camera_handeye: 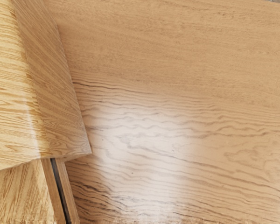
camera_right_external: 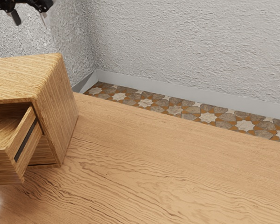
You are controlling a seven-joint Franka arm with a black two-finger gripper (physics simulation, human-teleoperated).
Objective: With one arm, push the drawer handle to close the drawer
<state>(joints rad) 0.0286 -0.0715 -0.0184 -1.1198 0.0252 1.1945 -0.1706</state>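
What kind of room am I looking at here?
Probably a corner of a home-like room, computer-drawn rather than photographed: rough plaster walls meet a star-patterned tile floor, and a wooden table bears a small cabinet with its drawer open.

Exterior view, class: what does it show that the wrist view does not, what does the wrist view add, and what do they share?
Exterior: the open claw, rough walls, the baseboard and the floor tiles' star pattern.
Wrist: a pale streak of shine along the cabinet's rounded top edge.
Both: cabinet, its pulled-out drawer with a dark side strip, and wooden table.
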